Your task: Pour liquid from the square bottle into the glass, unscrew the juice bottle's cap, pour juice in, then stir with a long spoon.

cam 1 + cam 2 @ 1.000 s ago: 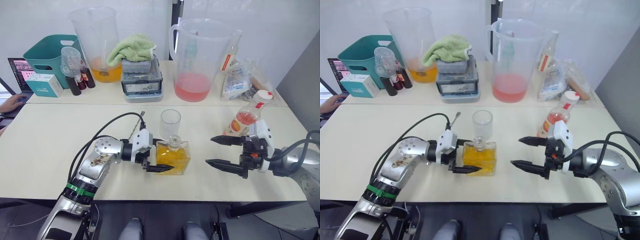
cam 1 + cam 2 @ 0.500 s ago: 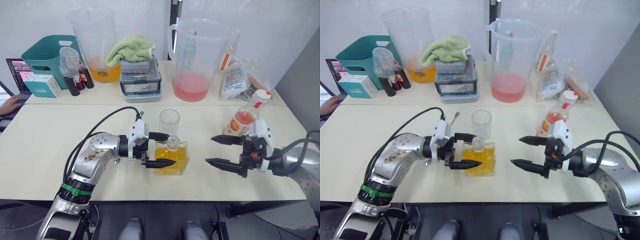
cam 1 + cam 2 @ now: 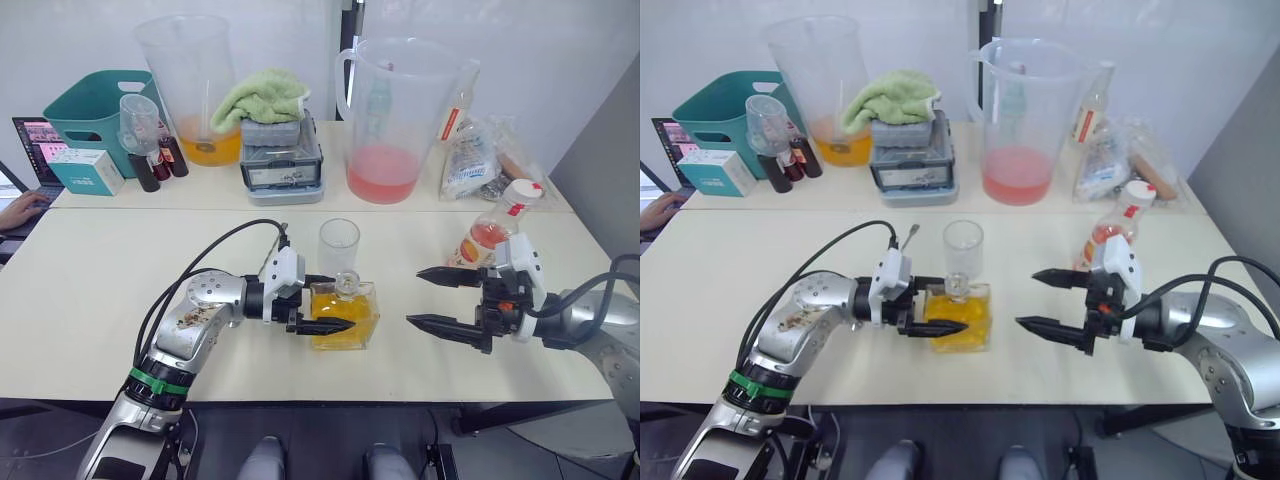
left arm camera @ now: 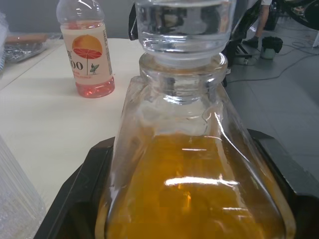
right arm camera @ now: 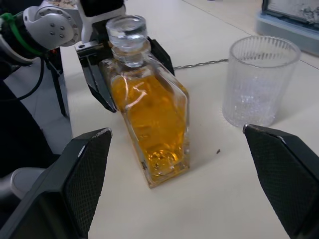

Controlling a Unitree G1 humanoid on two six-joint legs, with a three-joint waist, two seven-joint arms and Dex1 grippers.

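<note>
1. My left gripper [image 3: 325, 303] has its fingers either side of the square bottle [image 3: 345, 315]; firm closure on the glass cannot be confirmed.
2. The bottle stands upright on the counter [image 3: 90, 290], stopper on, long axis vertical.
3. The glass [image 3: 339, 247] stands at 12 o'clock, just behind the bottle.
4. My right gripper [image 3: 430, 298] hangs spread and empty at 3 o'clock; the juice bottle [image 3: 490, 235] stands behind it.
5. Judgement: the stopper obstructs pouring.
</note>
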